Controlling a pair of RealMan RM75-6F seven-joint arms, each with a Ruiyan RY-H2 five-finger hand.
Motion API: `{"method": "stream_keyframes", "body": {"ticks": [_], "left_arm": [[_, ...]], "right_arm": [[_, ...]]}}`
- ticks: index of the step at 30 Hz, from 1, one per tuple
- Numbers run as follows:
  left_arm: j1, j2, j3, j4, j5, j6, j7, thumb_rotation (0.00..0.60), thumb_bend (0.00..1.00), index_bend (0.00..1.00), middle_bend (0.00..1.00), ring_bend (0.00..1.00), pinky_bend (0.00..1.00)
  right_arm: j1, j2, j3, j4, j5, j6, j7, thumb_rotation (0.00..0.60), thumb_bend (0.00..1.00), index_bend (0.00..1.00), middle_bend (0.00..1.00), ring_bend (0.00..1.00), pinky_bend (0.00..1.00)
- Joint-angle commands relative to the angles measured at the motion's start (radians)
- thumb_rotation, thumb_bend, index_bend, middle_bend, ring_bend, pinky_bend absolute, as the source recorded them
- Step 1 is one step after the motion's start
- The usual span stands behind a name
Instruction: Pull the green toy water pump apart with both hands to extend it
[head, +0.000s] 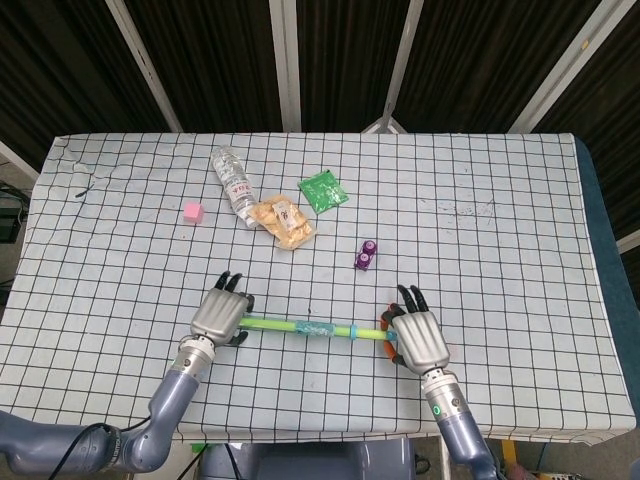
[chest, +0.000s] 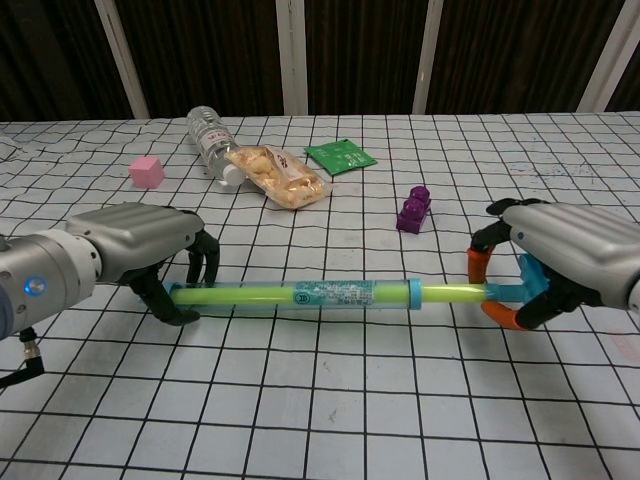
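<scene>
The pump (chest: 320, 295) lies left-to-right across the lower frame; left hand (chest: 150, 255) and right hand (chest: 560, 265) clasp opposite ends.

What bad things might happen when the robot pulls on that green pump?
1. The left hand curls its fingers around only the very end of the pump, so it might slip off.
2. The right hand holds the blue handle at the far end; an uneven pull might swing the long tube.
3. The purple toy sits just behind the pump and might get knocked.
</scene>
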Motion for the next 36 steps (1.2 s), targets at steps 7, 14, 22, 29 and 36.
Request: {"method": "stream_keyframes", "body": {"ticks": [7,14,22,29,36], "left_arm": [[0.002,-0.015,0.006,0.007,0.029,0.035,-0.024,0.6,0.51,0.5,0.57,0.13,0.05],[0.008,0.01,0.02,-0.021,0.051,0.049,-0.034,0.6,0.51,0.51,0.57,0.13,0.06],[0.021,0.06,0.043,-0.073,0.074,0.064,-0.04,0.6,0.51,0.52,0.59,0.13,0.06],[0.033,0.122,0.062,-0.113,0.091,0.068,-0.057,0.6,0.51,0.52,0.59,0.13,0.06],[0.056,0.173,0.094,-0.141,0.119,0.078,-0.079,0.6,0.51,0.52,0.59,0.13,0.05]], "right_arm": [[-0.001,0.004,-0.005,-0.004,0.002,0.004,0.006,0.6,0.5,0.62,0.38,0.0,0.0],[-0.002,0.014,-0.004,-0.01,-0.003,0.011,0.014,0.6,0.5,0.62,0.38,0.0,0.0],[-0.002,0.034,0.002,-0.035,-0.01,0.022,0.015,0.6,0.5,0.62,0.38,0.0,0.0],[-0.006,0.057,0.0,-0.049,-0.008,0.031,0.01,0.6,0.5,0.62,0.38,0.0,0.0],[-0.015,0.079,-0.005,-0.047,-0.006,0.041,0.017,0.6,0.5,0.62,0.38,0.0,0.0]]}}
